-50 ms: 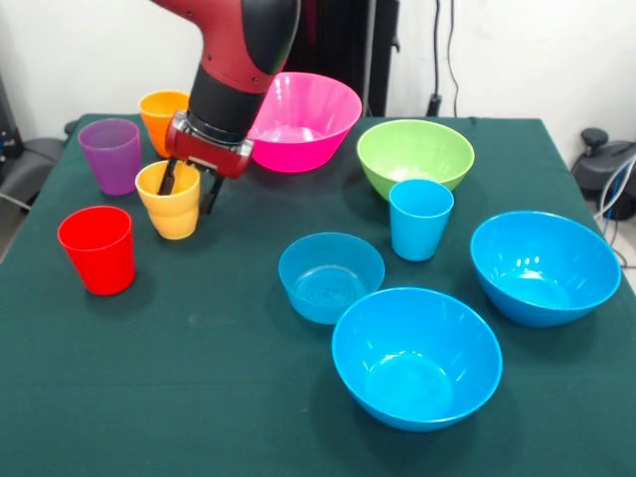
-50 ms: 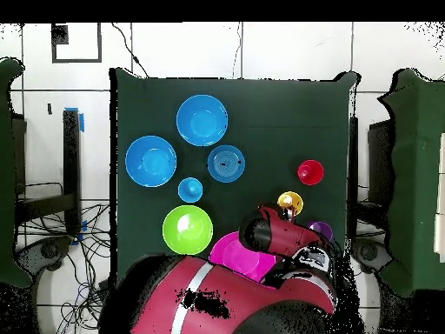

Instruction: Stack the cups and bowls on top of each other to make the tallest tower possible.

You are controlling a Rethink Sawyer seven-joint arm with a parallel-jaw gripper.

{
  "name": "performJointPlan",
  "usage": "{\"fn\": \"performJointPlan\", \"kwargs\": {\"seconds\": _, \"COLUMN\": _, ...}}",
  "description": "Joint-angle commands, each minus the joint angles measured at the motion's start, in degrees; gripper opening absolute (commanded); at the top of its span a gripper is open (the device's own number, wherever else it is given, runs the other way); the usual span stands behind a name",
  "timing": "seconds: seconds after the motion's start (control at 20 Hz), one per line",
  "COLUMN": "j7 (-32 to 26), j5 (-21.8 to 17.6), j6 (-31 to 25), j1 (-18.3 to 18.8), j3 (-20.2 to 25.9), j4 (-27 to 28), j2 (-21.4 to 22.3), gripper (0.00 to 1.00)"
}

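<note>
the end effector (image 1: 190, 185) hangs over the yellow-orange cup (image 1: 169, 202), its dark fingers (image 1: 167, 177) parted, one dipping inside the cup's mouth and the other outside its right wall, so it straddles the rim but looks not yet closed on it. no tower stands yet: everything sits apart on the green counter (image 1: 199, 397). to do this pick well, i judge the fingers should go a little deeper and pinch the wall squarely, then lift straight up, since the purple cup (image 1: 110, 155) and orange cup (image 1: 162, 117) stand close behind and the red cup (image 1: 97, 249) near in front. the small blue bowl (image 1: 331, 276) sits mid-counter with open cloth between it and the cup, a fair path. the pink bowl (image 1: 303, 119) crowds the arm's side; the light blue cup (image 1: 420, 219) and green bowl (image 1: 415, 155) lie beyond.
</note>
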State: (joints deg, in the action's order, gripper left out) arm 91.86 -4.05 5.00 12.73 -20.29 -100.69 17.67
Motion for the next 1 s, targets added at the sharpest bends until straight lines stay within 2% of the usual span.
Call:
{"fn": "performJointPlan", "kwargs": {"seconds": 0.05, "j7": 4.9, "j5": -3.1, "j6": -6.8, "j1": 2.0, "j3": 11.2, "j4": -0.8, "j2": -2.2, "gripper": 1.0}}
{"fn": "performJointPlan", "kwargs": {"seconds": 0.45, "j7": 5.0, "j5": -6.7, "j6": -4.0, "j1": 6.3, "j3": 17.2, "j4": -3.9, "j2": 0.3, "gripper": 1.0}}
{"fn": "performJointPlan", "kwargs": {"seconds": 0.65, "j7": 4.8, "j5": -7.2, "j6": -5.6, "j1": 6.1, "j3": 17.9, "j4": -3.9, "j2": 2.2, "gripper": 1.0}}
{"fn": "performJointPlan", "kwargs": {"seconds": 1.0, "j7": 4.0, "j5": -8.1, "j6": -6.6, "j1": 6.1, "j3": 18.2, "j4": -2.3, "j2": 2.6, "gripper": 1.0}}
